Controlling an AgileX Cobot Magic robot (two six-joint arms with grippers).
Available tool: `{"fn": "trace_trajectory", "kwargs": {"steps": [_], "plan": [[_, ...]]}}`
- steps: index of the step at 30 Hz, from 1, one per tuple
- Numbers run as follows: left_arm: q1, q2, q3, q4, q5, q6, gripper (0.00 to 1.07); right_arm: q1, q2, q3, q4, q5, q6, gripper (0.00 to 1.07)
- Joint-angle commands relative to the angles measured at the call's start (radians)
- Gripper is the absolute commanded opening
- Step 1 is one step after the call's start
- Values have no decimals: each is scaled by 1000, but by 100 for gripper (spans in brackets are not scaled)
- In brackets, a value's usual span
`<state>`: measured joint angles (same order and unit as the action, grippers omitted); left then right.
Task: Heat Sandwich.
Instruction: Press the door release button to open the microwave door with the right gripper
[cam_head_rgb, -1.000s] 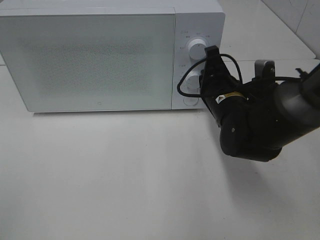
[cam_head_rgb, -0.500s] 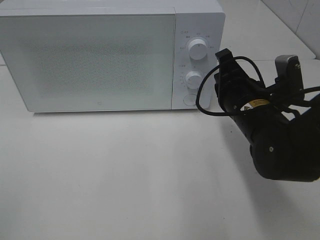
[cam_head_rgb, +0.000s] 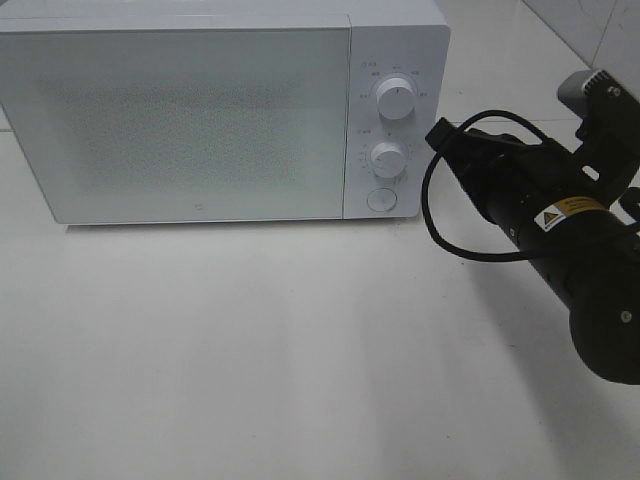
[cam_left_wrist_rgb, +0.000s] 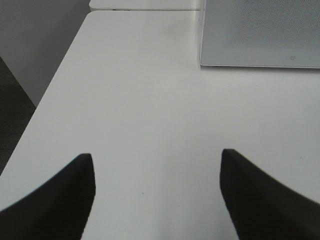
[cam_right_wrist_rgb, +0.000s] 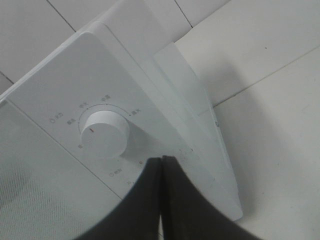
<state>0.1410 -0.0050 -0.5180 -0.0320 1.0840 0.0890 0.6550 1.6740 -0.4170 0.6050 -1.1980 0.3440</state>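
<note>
Sandwich: it shows in none of the views. The only place it might be is behind the microwave's dotted door (cam_head_rgb: 180, 115), which is too cloudy to see through.

Far left, and seen only by its own wrist camera, the left gripper (cam_left_wrist_rgb: 156, 155) hangs over bare white bench (cam_left_wrist_rgb: 140, 100) near the bench's left edge. Its two dark fingers (cam_left_wrist_rgb: 60, 195) are spread wide with nothing between them. A front corner of the microwave (cam_left_wrist_rgb: 260, 35) lies ahead of it, well apart.

The microwave (cam_head_rgb: 200, 20) stands along the back of the bench (cam_head_rgb: 250, 350), towards the back left corner, with its door shut. At its right end is the control panel, with an upper knob (cam_head_rgb: 396, 99), a lower knob (cam_head_rgb: 387, 157) and a round button (cam_head_rgb: 379, 199) beneath them.

Just right of that panel, the right gripper (cam_head_rgb: 438, 134) points at the microwave's right front edge, level with the gap between the two knobs. Its fingers are pressed together on nothing. It appears to stand just off the casing, though contact cannot be judged. The right wrist view shows the closed tips (cam_right_wrist_rgb: 161, 161) before the panel, beside one knob (cam_right_wrist_rgb: 104, 134). A black cable (cam_head_rgb: 440, 235) loops under the arm near the bench's right edge.
</note>
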Motion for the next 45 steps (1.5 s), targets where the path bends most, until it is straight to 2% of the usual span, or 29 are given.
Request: {"fn": "trace_trajectory", "kwargs": {"steps": [1, 2, 8, 20, 29, 33, 34, 37, 38, 41, 42, 43, 45], "plan": [[-7, -16, 2, 4, -17, -7, 68, 2, -34, 0, -26, 29, -123, 0], [-7, -16, 2, 4, -17, -7, 68, 2, -56, 0, -28, 48, -220, 0], [-7, -16, 2, 4, -17, -7, 68, 2, -115, 0, -24, 78, -442, 0], [-7, -16, 2, 4, -17, -7, 68, -19, -197, 0, -24, 187, -628, 0], [-7, -16, 2, 4, -17, -7, 68, -130, -280, 0, -71, 411, -680, 3], [-7, -16, 2, 4, -17, -7, 68, -258, -319, -61, -166, 680, -679, 6], [-7, -16, 2, 4, -17, -7, 68, -258, -319, -61, -166, 680, -679, 6], [-7, -16, 2, 4, -17, -7, 68, -320, -330, -114, -212, 824, -679, 10], [-7, -16, 2, 4, -17, -7, 68, -358, -336, -148, -233, 929, -679, 15], [-7, -16, 2, 4, -17, -7, 68, -399, -336, -184, -249, 1024, -679, 21], [-7, -16, 2, 4, -17, -7, 68, -437, -336, -221, -269, 1116, -679, 29], [-7, -16, 2, 4, -17, -7, 68, -437, -336, -221, -269, 1116, -679, 29], [-7, -16, 2, 4, -17, -7, 68, -479, -336, -259, -281, 1212, -679, 40]]}}
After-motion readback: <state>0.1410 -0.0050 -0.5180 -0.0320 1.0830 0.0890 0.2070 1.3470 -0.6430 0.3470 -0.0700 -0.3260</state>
